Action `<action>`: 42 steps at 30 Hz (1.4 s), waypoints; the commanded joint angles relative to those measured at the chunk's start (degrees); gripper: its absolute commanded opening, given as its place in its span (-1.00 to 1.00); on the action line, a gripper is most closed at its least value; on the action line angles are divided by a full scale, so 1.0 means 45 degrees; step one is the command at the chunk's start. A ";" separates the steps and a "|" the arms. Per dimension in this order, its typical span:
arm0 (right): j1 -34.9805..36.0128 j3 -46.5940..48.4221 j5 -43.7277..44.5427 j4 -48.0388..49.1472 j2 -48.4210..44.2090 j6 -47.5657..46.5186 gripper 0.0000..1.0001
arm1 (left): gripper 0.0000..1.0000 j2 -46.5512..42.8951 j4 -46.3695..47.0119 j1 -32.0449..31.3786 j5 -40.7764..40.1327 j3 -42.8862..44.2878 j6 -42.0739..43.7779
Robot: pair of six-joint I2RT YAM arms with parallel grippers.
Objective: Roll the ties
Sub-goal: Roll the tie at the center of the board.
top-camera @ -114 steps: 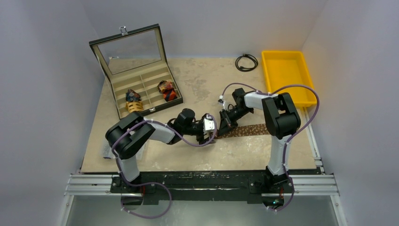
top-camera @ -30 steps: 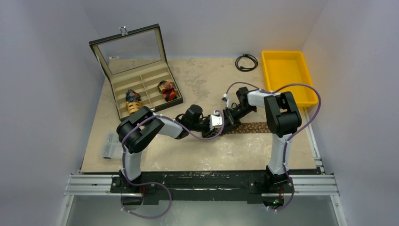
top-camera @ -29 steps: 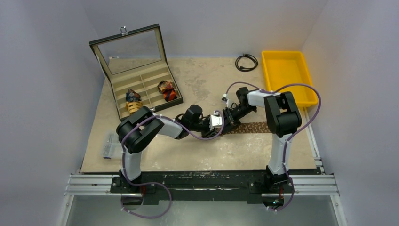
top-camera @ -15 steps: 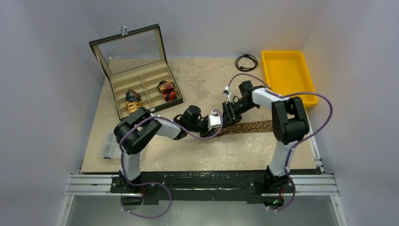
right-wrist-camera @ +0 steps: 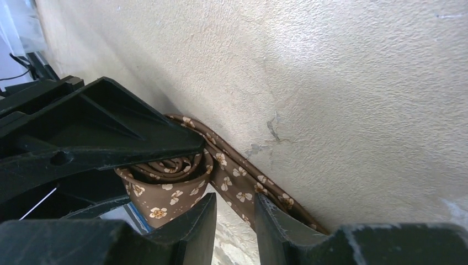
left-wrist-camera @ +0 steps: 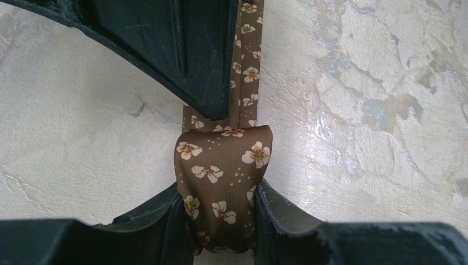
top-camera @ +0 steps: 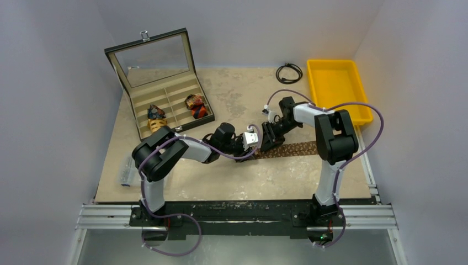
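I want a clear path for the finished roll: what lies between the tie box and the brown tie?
Only the left arm, stretched across to the tie; the table beside it is bare. The top view shows it.

My beige table (top-camera: 221,182) carries an open display case (top-camera: 165,91) far left, a black cable loop (top-camera: 289,72) at the back and a yellow tray (top-camera: 336,62) far right. A brown tie (top-camera: 298,148) lies stretched right of centre, and a clear packet (top-camera: 126,172) lies by the left edge.

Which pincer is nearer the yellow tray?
Right. The right pincer sits left of the yellow tray; the left pincer is farther left, gripping the brown tie.
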 commanded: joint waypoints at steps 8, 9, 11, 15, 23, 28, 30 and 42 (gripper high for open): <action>-0.0017 0.0477 -0.1695 -0.0281 -0.1391 -0.0079 0.01 | -0.52 -0.0193 -0.1244 0.0097 -0.0675 -0.0155 -0.0069; -0.0015 0.0427 -0.1968 -0.0263 -0.1511 0.0031 0.05 | -0.52 -0.0197 -0.1288 0.0097 -0.0692 -0.0125 -0.0044; -0.0016 0.0340 -0.2426 -0.0145 -0.1631 0.0305 0.12 | -0.52 -0.0169 -0.1322 0.0097 -0.0703 -0.0094 -0.0003; 0.0155 0.0481 -0.3041 -0.0216 -0.1342 0.0511 0.10 | -0.51 -0.0159 -0.1390 0.0097 -0.0690 -0.0026 0.0063; 0.0424 0.1070 -0.2860 -0.1095 0.0114 -0.0557 -0.02 | -0.49 -0.0136 -0.1530 0.0082 -0.0644 0.0034 0.0064; 0.0420 0.1249 -0.2883 -0.0803 0.0331 -0.0305 -0.65 | -0.47 -0.0138 -0.1567 0.0094 -0.0535 0.0074 0.0129; 0.0393 0.1207 -0.2683 -0.0818 0.0365 -0.0310 -1.00 | -0.43 -0.0165 -0.1554 0.0096 -0.0435 0.0039 0.0165; 0.0158 0.0216 -0.0445 -0.0355 0.0618 -0.0264 -1.00 | 0.29 -0.0457 0.0589 0.0409 0.1065 -0.0160 -0.0264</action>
